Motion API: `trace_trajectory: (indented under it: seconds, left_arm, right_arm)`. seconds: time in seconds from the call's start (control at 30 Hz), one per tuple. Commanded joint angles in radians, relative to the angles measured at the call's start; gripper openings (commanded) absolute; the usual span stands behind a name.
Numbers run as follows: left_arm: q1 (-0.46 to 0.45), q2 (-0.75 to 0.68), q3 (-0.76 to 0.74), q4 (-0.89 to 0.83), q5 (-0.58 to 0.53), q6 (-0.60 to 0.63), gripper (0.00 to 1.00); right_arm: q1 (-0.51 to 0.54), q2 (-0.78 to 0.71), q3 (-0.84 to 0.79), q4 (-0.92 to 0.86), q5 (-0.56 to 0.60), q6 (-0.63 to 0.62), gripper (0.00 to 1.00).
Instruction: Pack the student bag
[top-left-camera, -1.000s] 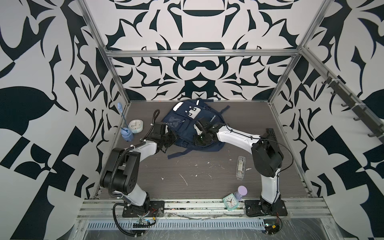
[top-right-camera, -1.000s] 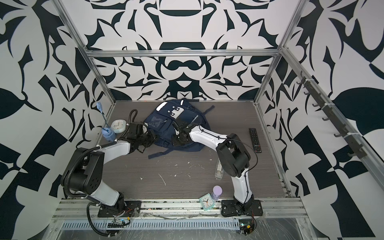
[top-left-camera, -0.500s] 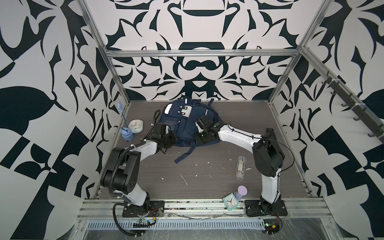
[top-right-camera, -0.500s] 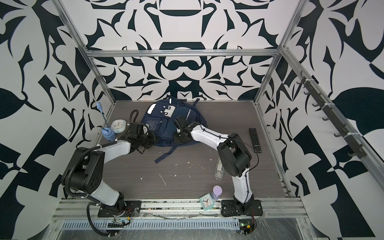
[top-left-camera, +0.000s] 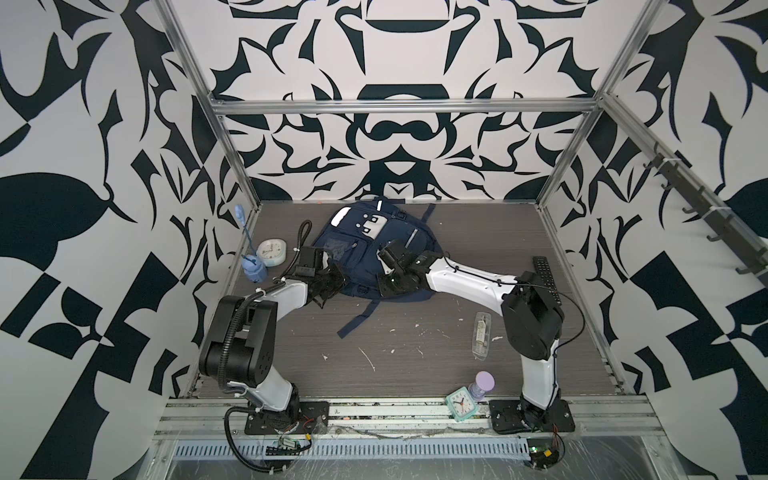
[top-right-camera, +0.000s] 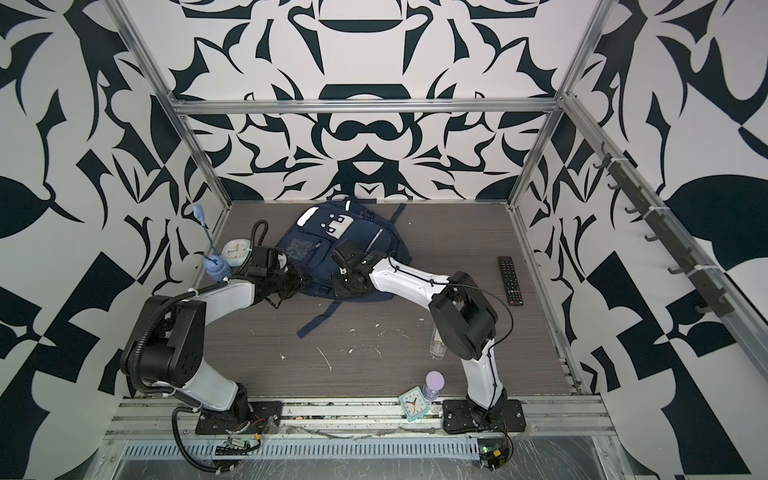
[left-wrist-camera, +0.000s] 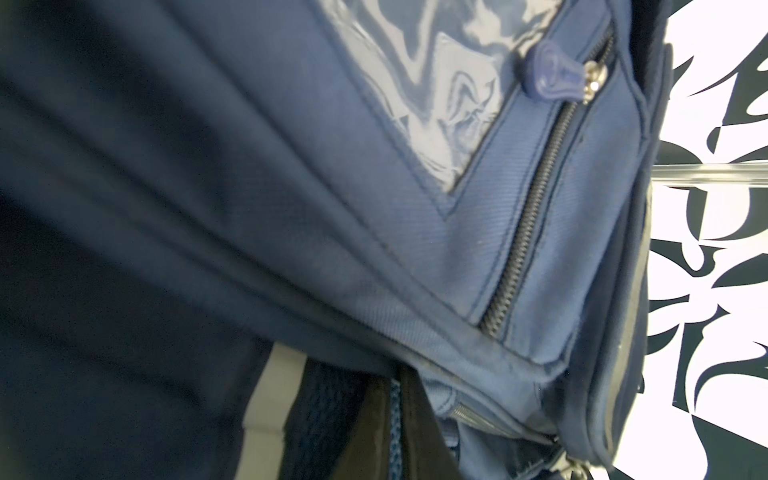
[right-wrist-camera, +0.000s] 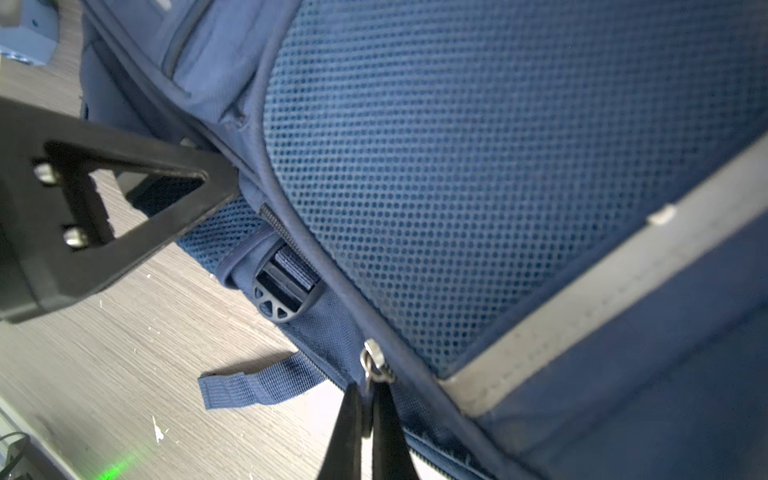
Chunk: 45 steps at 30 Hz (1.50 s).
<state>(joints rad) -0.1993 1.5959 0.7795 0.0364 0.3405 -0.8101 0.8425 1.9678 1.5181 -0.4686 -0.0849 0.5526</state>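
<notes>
The navy student bag (top-left-camera: 374, 245) (top-right-camera: 345, 249) lies at the back middle of the table, flap pocket toward the left wall. My left gripper (top-left-camera: 332, 286) (top-right-camera: 291, 286) is at the bag's front left edge. In the left wrist view it (left-wrist-camera: 395, 415) is shut on a thin blue strip of the bag (left-wrist-camera: 457, 249), below the clear window pocket. My right gripper (top-left-camera: 384, 286) (top-right-camera: 338, 286) sits at the front edge. In the right wrist view it (right-wrist-camera: 368, 399) is shut on a zipper pull under the metal slider (right-wrist-camera: 374, 361), by the mesh panel (right-wrist-camera: 457, 145).
A round white clock (top-left-camera: 271, 252) and a blue bottle with a brush (top-left-camera: 253, 270) stand at the left wall. A black remote (top-left-camera: 545, 276) lies at the right. A clear case (top-left-camera: 482, 338), a purple-capped bottle (top-left-camera: 482, 384) and a mint clock (top-left-camera: 461, 409) sit front right. A loose strap (top-left-camera: 357, 320) trails forward.
The bag has shifted slightly left with both grippers on it. Its loose strap has swung forward.
</notes>
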Motion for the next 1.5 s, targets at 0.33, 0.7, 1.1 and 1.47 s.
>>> trace_trajectory:
  seconds: [0.33, 0.7, 1.1, 1.47]
  left_arm:
    - [0.019, -0.029, -0.005, -0.047, 0.022, 0.030, 0.15]
    - [0.029, -0.072, -0.006, -0.097, 0.023, 0.048, 0.35]
    - [0.028, -0.203, -0.046, -0.204, -0.031, 0.128, 0.54]
    - [-0.092, -0.345, 0.055, -0.322, -0.124, 0.209, 0.65]
  right_arm:
    - [0.052, -0.107, -0.028, 0.040, -0.024, 0.023, 0.00]
    - [0.058, -0.102, -0.067, 0.037, -0.005, 0.019, 0.13]
    - [0.044, -0.267, -0.139, -0.058, 0.084, -0.030, 0.50]
    - [-0.223, -0.575, -0.400, -0.113, 0.031, -0.029, 0.52]
